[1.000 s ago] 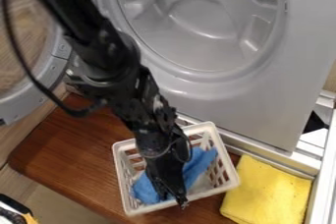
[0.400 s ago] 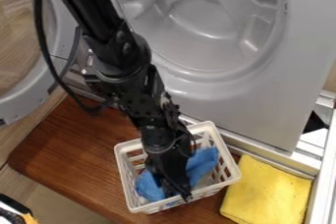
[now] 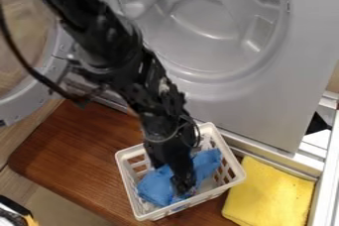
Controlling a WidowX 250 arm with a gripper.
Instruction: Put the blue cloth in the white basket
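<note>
The black gripper (image 3: pixel 183 184) hangs down inside the white basket, over the middle of the blue cloth and against it. The blue cloth (image 3: pixel 155 185) lies crumpled in the basket, with one part left of the gripper and another to its right, near the back right wall. The gripper covers the cloth's middle. The white basket (image 3: pixel 235 170) stands upright on the brown wooden board, its slotted walls around both cloth and gripper.
A yellow cloth (image 3: pixel 268 193) lies just right of the basket. Behind stands a grey washing machine (image 3: pixel 255 101) with its round door (image 3: pixel 49 79) swung out to the left. The wooden board (image 3: pixel 79 145) extends left of the basket.
The gripper's lower end has drawn back from the basket's front rim toward its middle. The basket has shifted slightly right and toward the front, and more of the cloth's left part shows.
</note>
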